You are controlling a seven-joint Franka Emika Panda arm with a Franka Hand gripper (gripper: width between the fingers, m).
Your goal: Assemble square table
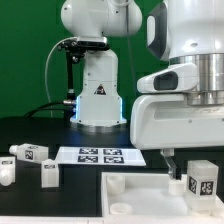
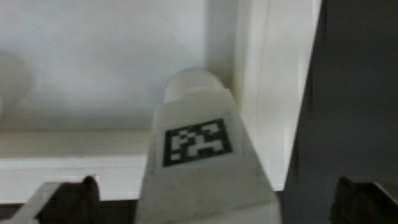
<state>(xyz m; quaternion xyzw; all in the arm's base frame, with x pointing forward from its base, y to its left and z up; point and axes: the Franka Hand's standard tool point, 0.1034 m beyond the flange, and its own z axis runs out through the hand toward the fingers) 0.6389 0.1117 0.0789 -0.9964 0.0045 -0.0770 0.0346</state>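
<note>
Evidently for fixing there, the short white tagged block leg [image 2: 205, 125] stands at the white plastic rimmed square tabletop's [image 1: 140, 202] corner. The gripper [image 2: 214, 205] straddles it, fingers spread and not touching.

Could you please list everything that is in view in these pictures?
tabletop: one, white, raised rim, on the table's front.
legs: four, white with black-and-white tags; three loose at the exterior view's left, one at the tabletop's corner.
marker board: one, white with black tags, flat before the robot base.
table: one, black.
robot base: one, white, at the back.
end effector: one, dark fingers, open either side of the fourth leg.
</note>
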